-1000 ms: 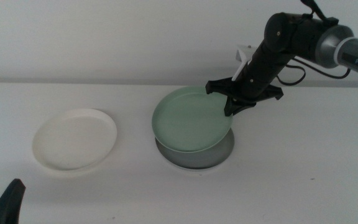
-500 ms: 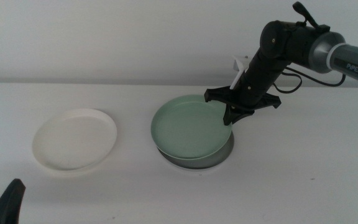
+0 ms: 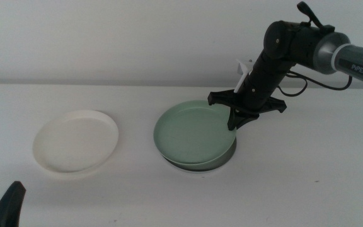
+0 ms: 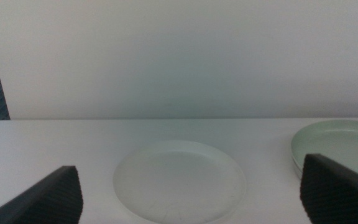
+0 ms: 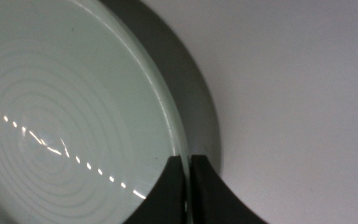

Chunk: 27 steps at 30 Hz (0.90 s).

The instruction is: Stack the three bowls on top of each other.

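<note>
White table [image 3: 307,164]: mint green bowl [image 3: 191,131] on grey bowl [image 5: 194,93], rim pinched by right gripper [image 3: 234,123], arm angled down; cream white bowl [image 3: 74,140] apart; left gripper [image 4: 191,193] wide

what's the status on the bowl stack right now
Right gripper shut on pale mint green bowl, set on matte grey bowl. Left gripper open, waiting. Cream white bowl unstacked.

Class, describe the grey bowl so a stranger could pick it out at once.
On the white table, look right of centre, where the right gripper pinches the rim of the mint green bowl. The grey bowl lies directly beneath it, only a dark crescent showing. The cream white bowl sits alone, uncovered.
</note>
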Tool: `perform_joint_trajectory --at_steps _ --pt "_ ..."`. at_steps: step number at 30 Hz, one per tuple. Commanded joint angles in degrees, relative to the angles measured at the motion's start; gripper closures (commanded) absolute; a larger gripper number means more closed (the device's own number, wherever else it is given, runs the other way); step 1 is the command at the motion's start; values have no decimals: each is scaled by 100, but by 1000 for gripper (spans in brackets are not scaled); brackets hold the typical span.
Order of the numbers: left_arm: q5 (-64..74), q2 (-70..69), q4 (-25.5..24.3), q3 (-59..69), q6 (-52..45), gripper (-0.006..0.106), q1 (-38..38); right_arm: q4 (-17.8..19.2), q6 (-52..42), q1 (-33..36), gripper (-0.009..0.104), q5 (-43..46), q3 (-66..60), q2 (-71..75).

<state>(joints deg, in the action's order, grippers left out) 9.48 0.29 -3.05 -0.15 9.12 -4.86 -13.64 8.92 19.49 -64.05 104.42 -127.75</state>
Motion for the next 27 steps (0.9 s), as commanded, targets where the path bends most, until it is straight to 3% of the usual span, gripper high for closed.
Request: perform_joint_trajectory --at_steps 1,5,9,12,15,18,20,23,27 --pt "-84 -232 -1 227 12 7 -29 34 48 -3 94 -16 -21 3" --pt "-84 -232 -1 227 12 7 -29 34 -4 -3 72 91 -21 3" --pt "-84 -232 -1 227 12 7 -29 38 -111 -13 39 58 3 228" --pt "-84 -232 -1 227 12 7 -29 258 -193 -73 17 -137 106 668" --pt "-84 -232 -1 227 12 7 -29 563 -343 -123 4 -433 83 1243" --pt "-84 -232 -1 227 12 7 -29 682 -622 -109 2 -585 -231 1883" --pt "-84 -232 -1 227 12 7 -29 507 -777 -30 2 -328 -759 2467" --pt "-84 -232 -1 227 12 7 -29 451 -892 256 2 340 -1917 3409" --pt "-84 -232 -1 227 12 7 -29 661 -1156 813 2 1316 -3406 4435"
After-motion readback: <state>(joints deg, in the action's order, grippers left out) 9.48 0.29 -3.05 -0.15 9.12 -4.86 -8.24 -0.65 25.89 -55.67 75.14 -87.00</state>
